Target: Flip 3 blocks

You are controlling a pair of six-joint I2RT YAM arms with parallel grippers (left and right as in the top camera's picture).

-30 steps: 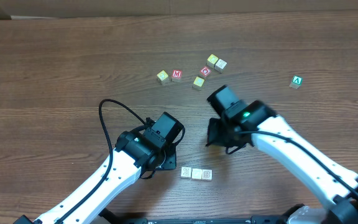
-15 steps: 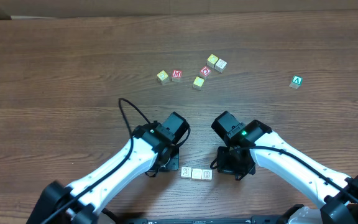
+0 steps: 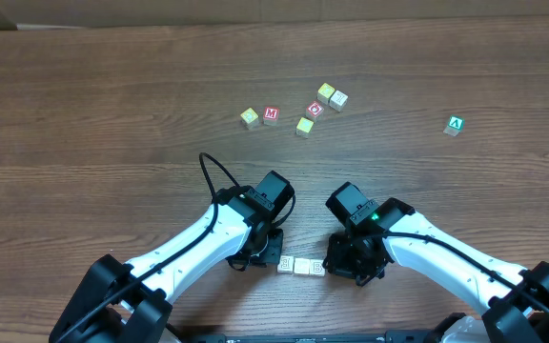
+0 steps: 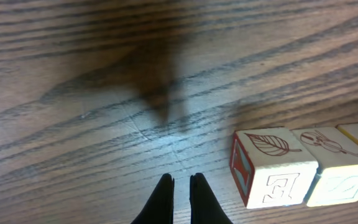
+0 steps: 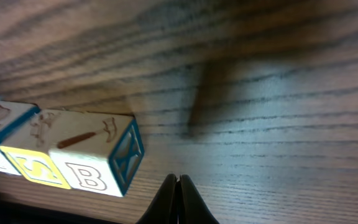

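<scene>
At lower centre of the overhead view: three blocks (image 3: 302, 267) in a touching row on the desk (image 3: 112, 95); left gripper (image 4: 181, 182) and right gripper (image 5: 178, 180) clenched empty at either end (flips likely finished, unconfirmed).

Wood on wood, dark plastic hanging over it.
The table (image 3: 84, 95) is brown woodgrain with a soft sheen. The three blocks (image 3: 301, 267) look like smooth painted wood with cream faces. The left gripper (image 4: 182, 180) looks matt black plastic.
</scene>
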